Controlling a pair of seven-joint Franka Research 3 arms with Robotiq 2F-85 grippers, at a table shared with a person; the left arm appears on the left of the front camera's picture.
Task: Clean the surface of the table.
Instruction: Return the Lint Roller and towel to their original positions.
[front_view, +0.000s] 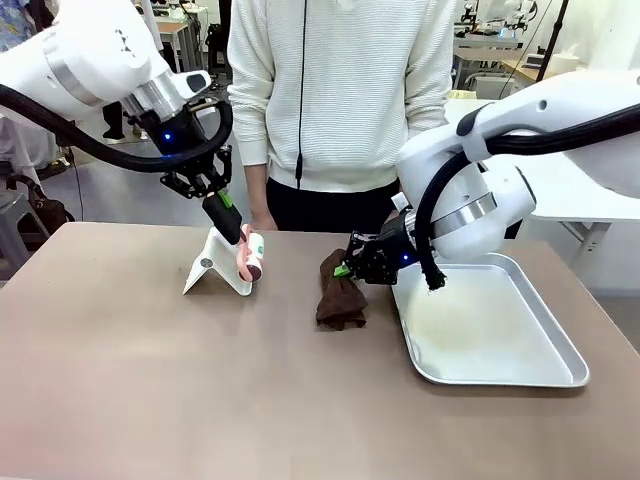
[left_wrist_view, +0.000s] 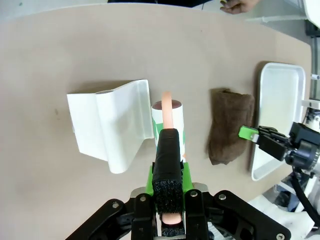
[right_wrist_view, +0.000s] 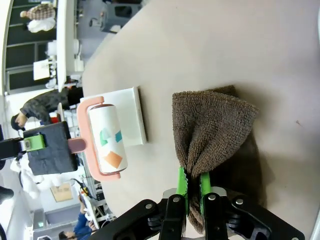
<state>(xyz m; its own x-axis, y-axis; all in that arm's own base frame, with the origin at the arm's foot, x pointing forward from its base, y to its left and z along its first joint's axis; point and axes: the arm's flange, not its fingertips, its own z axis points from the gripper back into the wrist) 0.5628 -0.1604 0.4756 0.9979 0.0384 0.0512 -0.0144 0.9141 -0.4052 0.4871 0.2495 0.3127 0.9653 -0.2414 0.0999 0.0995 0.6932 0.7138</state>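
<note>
Taupe-brown and matte, the table (front_view: 120, 380) spreads under both arms and carries everything in view. Nearest the camera on the robot's right lies a shiny metal tray (front_view: 560, 375), its bare floor just beyond the right arm's wrist. The right gripper (right_wrist_view: 191, 186) has its jaws pinched together on a fold of a brown terry cloth (right_wrist_view: 212, 125); the fabric bunches up between the green pads and fans out ahead of them, the rest of it resting on the table. In the front view that cloth (front_view: 340, 300) sits just beside the tray's left rim, with the right gripper (front_view: 346, 268) at its upper edge.

Off to one side of those jaws hangs a lint roller (right_wrist_view: 107, 142) with a pink frame and white patterned sheet. The left gripper (left_wrist_view: 169, 172) is clamped on the roller's black handle, the roller (left_wrist_view: 167, 120) pointing ahead of the jaws toward the table. Just beside it stands its white plastic holder. Farther off, a person in a white sweater (front_view: 340, 90) stands at the table's far edge
</note>
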